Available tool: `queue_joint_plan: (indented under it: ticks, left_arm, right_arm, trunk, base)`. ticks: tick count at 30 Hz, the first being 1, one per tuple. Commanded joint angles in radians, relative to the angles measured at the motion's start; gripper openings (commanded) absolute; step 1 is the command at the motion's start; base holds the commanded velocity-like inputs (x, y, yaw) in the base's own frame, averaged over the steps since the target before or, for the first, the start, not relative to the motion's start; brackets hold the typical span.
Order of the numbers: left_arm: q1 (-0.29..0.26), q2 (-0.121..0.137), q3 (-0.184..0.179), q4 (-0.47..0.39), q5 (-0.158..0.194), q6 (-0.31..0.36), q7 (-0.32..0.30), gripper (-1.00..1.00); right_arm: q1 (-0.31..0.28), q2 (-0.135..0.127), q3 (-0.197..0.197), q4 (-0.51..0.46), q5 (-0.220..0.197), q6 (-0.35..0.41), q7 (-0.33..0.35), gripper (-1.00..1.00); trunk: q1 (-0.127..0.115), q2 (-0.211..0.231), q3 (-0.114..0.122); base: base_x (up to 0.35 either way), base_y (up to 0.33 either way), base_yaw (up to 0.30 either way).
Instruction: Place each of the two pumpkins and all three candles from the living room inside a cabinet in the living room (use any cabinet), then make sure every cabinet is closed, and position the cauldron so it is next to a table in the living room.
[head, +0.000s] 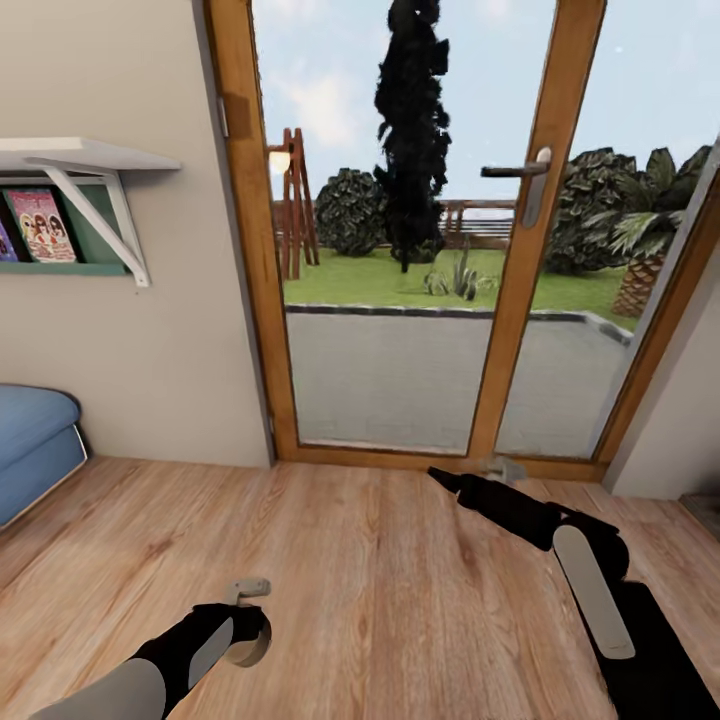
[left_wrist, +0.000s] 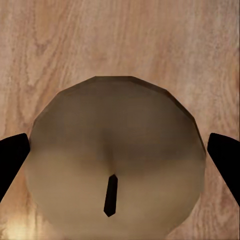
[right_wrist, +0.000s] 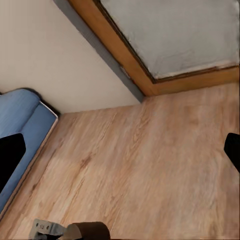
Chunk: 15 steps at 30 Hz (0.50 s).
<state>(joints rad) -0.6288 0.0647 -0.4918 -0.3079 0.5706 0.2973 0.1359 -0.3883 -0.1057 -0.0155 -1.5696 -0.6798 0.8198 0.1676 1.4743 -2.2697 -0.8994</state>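
At lower left of the head view the left gripper (head: 250, 625) has its fingers closed around a candle (left_wrist: 115, 160) for carrying to a cabinet, while the right gripper (head: 440, 476) hangs open and empty before the glass door (head: 400, 250)

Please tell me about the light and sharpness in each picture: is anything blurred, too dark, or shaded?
Head view: even daylight through the glass door, and the tall tree is almost pure black. Left wrist view: the candle is very near and soft, its upper part shaded, with a bright spot on the floor. Right wrist view: evenly lit, with the blue sofa soft-edged.
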Motion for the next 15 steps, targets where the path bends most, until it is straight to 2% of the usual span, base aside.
queue_joint_plan:
  ticks: [1, 2, 3, 4, 5, 7, 8, 9, 11, 12, 13, 15]
  left_arm:
    - [0.000, 0.001, -0.008, -0.003, 0.011, 0.005, 0.008, -1.00]
    - [0.000, 0.001, -0.008, -0.003, 0.011, 0.005, 0.008, -1.00]
    - [0.000, 0.001, -0.008, -0.003, 0.011, 0.005, 0.008, -1.00]
    - [0.000, 0.001, -0.008, -0.003, 0.011, 0.005, 0.008, -1.00]
    - [0.000, 0.001, -0.008, -0.003, 0.011, 0.005, 0.008, -1.00]
    - [0.000, 0.001, -0.008, -0.003, 0.011, 0.005, 0.008, -1.00]
    - [0.000, 0.001, -0.008, -0.003, 0.011, 0.005, 0.008, -1.00]
    - [0.000, 0.001, -0.008, -0.003, 0.011, 0.005, 0.008, -1.00]
    - [0.000, 0.001, -0.008, -0.003, 0.011, 0.005, 0.008, -1.00]
    - [0.000, 0.001, -0.009, -0.003, 0.011, 0.005, 0.008, -1.00]
    - [0.000, 0.002, -0.009, -0.003, 0.011, 0.005, 0.008, -1.00]
    - [0.000, 0.002, -0.009, -0.003, 0.011, 0.006, 0.008, -1.00]
  right_arm:
    - [-0.001, -0.007, -0.029, 0.001, 0.003, 0.013, 0.001, 1.00]
    - [0.000, -0.018, -0.076, 0.003, 0.006, 0.024, -0.022, 1.00]
    - [0.000, -0.022, -0.096, 0.005, 0.007, 0.028, -0.040, 1.00]
    - [0.000, -0.027, -0.125, 0.006, 0.009, 0.034, -0.094, 1.00]
    - [0.000, -0.029, -0.135, 0.006, 0.010, 0.036, -0.131, 1.00]
    - [0.000, -0.030, -0.150, 0.007, 0.010, 0.041, -0.348, 1.00]
    - [0.000, -0.029, -0.145, 0.008, 0.010, 0.041, -0.415, 1.00]
    - [0.000, -0.026, -0.122, 0.008, 0.009, 0.042, -0.552, 1.00]
    - [-0.003, -0.024, -0.048, 0.009, 0.005, 0.041, -0.801, 1.00]
    - [-0.006, -0.023, -0.016, 0.012, 0.003, 0.041, -0.896, 1.00]
    - [-0.008, -0.022, 0.008, 0.023, 0.000, 0.041, -0.962, 1.00]
    - [-0.010, -0.021, 0.033, 0.055, -0.001, 0.042, -1.021, 1.00]
  trunk:
    - [-0.004, 0.007, 0.003]
    - [-0.008, 0.014, 0.007]
    - [-0.012, 0.021, 0.011]
    - [-0.016, 0.028, 0.015]
    - [-0.019, 0.035, 0.019]
    - [-0.027, 0.049, 0.027]
    - [-0.031, 0.056, 0.031]
    - [-0.035, 0.063, 0.035]
    - [-0.042, 0.077, 0.042]
    - [-0.046, 0.084, 0.046]
    - [-0.050, 0.091, 0.049]
    - [-0.058, 0.105, 0.056]
  base:
    - [0.000, 0.000, -0.262]
    - [0.000, 0.000, -0.262]
    - [0.000, 0.000, -0.262]
    - [0.000, 0.000, -0.262]
    - [0.000, 0.000, -0.262]
    - [0.000, 0.000, -0.262]
    - [0.000, 0.000, -0.262]
    - [0.000, 0.000, -0.246]
    - [0.000, 0.000, -0.169]
    - [0.000, 0.000, -0.090]
    - [0.000, 0.000, -0.058]
    - [0.000, 0.000, -0.038]
